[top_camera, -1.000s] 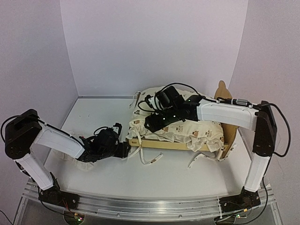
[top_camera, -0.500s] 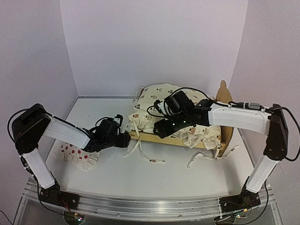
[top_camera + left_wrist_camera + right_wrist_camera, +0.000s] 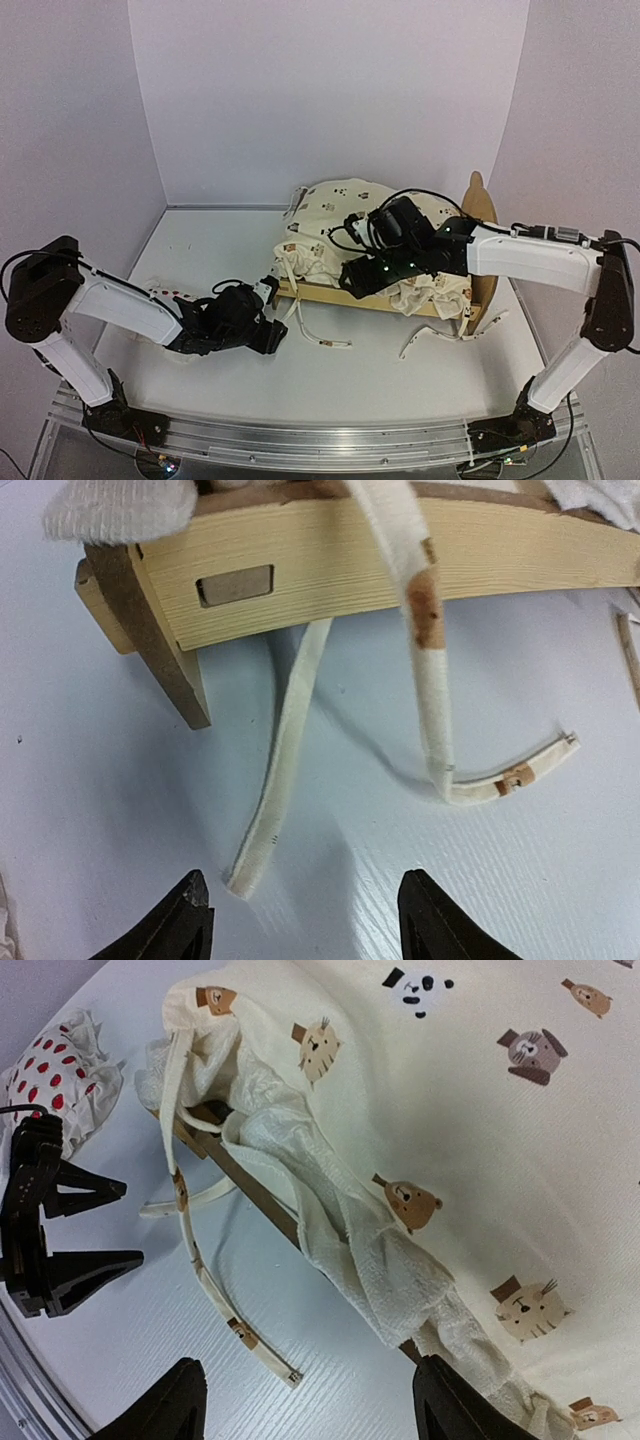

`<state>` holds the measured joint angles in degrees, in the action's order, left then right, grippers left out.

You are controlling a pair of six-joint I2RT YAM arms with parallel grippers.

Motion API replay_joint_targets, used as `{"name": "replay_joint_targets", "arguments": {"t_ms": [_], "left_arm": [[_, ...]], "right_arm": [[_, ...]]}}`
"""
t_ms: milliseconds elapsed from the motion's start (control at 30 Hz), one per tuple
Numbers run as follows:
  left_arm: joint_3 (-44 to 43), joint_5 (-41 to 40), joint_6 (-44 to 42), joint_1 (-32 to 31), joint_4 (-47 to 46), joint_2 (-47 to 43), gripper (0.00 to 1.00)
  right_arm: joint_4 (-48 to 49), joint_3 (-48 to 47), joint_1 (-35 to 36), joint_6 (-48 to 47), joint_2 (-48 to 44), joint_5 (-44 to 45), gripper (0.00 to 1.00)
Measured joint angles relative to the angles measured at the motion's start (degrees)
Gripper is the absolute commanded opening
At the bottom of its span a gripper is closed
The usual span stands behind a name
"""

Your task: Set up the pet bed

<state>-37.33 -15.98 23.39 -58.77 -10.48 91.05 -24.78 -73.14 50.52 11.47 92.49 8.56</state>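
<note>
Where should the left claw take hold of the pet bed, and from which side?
Probably the loose end of the pet bed's cloth strap, beside the corner leg, from the table's near edge: loose, thin cloth there faces the open left claw, while the quilt drapes the rest.

left hand [image 3: 305, 878] black | right hand [image 3: 308, 1363] black | links [image 3: 520, 255] white | cables [image 3: 420, 192] black

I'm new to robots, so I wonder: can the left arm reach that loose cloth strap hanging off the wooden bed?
Probably yes: the open left end effector faces the strap, with only bare table between them and nothing blocking.
</note>
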Motion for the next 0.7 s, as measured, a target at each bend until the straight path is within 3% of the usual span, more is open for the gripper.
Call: {"name": "replay_joint_targets", "arguments": {"t_ms": [200,467,567,700], "left_arm": [[-0.8,-3.4,-0.5,0.3,1.5,3.2,0.62],[-1.0,-3.8,-1.1,0.3,0.9,6.5,0.52],[-1.0,-3.8,-1.0,0.3,-0.1,7.7,0.39],[-1.0,-3.9,-1.1,0.3,-1.2,8.2,0.11]], "right_arm": [[-0.2,3.5,0.0,1.5,-1.5,0.0,0.72],[-0.2,6.7,0.0,2.4,-2.7,0.7,0.72],[-0.2,7.0,0.0,2.6,-2.7,0.7,0.72],[-0.1,7.0,0.0,2.8,-2.7,0.6,0.72]]}}
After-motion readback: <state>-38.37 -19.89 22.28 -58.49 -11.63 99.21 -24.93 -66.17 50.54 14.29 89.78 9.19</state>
